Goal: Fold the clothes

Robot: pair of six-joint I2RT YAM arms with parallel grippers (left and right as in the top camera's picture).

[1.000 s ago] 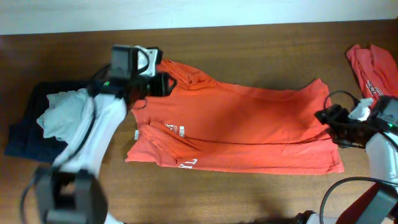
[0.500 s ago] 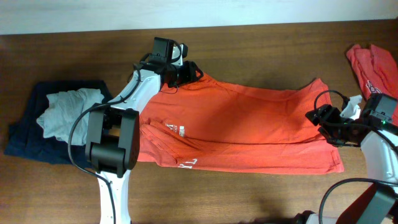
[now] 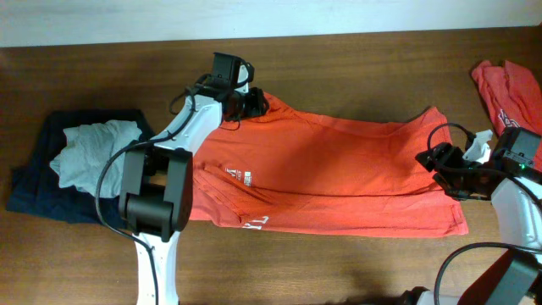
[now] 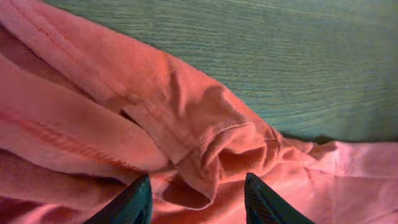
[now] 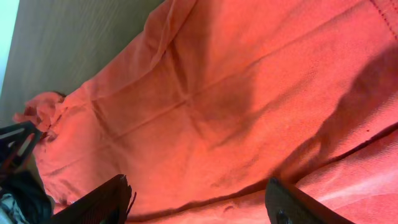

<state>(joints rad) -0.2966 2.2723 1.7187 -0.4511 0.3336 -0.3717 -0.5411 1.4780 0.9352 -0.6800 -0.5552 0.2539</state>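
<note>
Brown wooden tabletop (image 3: 356, 59) fills the frame. The big orange-red T-shirt (image 3: 339, 169) lies spread across the middle, with white print toward its lower left. A dark garment (image 3: 30, 191) with a pale grey one (image 3: 85, 157) on top sits far left, and another red shirt (image 3: 504, 85) peeks in at upper right. Left fingers (image 4: 134, 202) are apart, straddling a bunched fold at the T-shirt's upper-left corner. Right fingers (image 5: 102, 202) are spread wide over its right edge.
</note>
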